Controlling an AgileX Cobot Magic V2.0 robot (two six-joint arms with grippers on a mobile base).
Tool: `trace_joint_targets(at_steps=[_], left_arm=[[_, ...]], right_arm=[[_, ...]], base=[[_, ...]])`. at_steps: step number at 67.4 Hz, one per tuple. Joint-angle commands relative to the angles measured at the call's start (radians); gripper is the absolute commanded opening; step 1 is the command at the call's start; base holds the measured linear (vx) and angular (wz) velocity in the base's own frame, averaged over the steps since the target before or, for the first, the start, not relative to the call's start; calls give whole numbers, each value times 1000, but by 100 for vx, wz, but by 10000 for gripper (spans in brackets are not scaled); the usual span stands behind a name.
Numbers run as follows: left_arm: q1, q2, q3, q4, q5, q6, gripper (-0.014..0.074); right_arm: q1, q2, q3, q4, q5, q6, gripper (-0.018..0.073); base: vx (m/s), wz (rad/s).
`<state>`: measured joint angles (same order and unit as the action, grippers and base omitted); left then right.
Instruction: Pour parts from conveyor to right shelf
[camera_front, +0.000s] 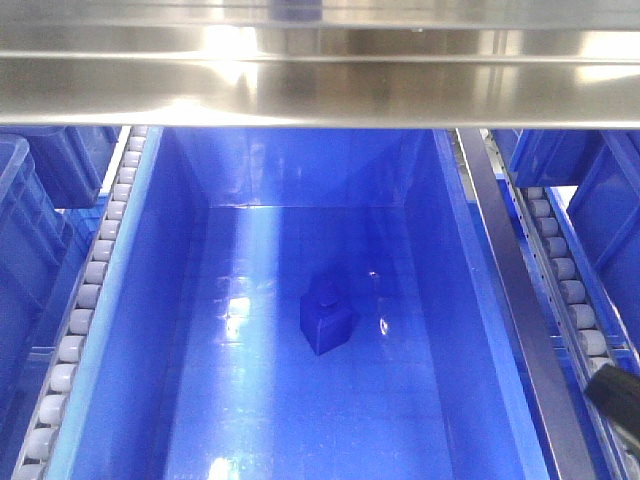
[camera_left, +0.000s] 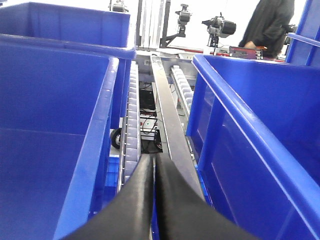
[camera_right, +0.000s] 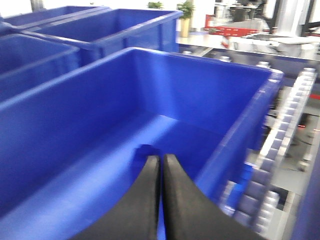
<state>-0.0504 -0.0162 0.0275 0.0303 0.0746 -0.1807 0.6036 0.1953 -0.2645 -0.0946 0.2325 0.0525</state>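
A single blue block (camera_front: 325, 315), cubic with a short knob on top, lies tilted on the floor of a deep blue bin (camera_front: 440, 300) in the steel shelf (camera_front: 320, 95), roughly midway between the bin's side walls and nearer its far wall than its near rim. Rows of small grey rollers (camera_front: 85, 300) run along both sides of the bin, and a steel rail (camera_front: 510, 300) borders its right edge, with more blue bins beyond on either side. The left claw (camera_left: 153, 165), its two black fingers pressed together and empty, points along a roller track in the gap between two neighbouring bins. The right claw (camera_right: 161, 162), likewise closed with nothing between its fingers, hangs over the bin's right side track, and in its wrist view the block shows just beyond the fingertips. In the left wrist view, a person in dark clothing (camera_left: 270, 22) stands past the shelf's far end, beside camera mounts (camera_left: 217, 25).
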Motion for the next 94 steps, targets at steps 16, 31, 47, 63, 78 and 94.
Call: trace_joint_targets(at_steps=[16, 31, 47, 63, 78, 94], left_arm=[[-3, -7, 21, -9, -75, -4, -6], [-3, -7, 21, -9, -75, -4, -6], [-3, -7, 21, -9, -75, -4, -6], [-3, -7, 21, -9, -75, -4, -6], [-3, -8, 22, -9, -75, -4, -6], [-3, -8, 22, -9, -75, -4, -6]], right_arm=[[-311, 13, -13, 25, -86, -17, -8], [-526, 13, -13, 53, -86, -17, -8], [-570, -39, 159, 52, -263, -11, -8], [-572, -218, 310, 52, -315, 22, -8], [-574, -215, 312, 42, -299, 59, -8], [-574, -215, 312, -1, -299, 56, -8]], base=[[0, 0], [0, 0], [0, 0], [0, 0], [0, 0], [0, 0]])
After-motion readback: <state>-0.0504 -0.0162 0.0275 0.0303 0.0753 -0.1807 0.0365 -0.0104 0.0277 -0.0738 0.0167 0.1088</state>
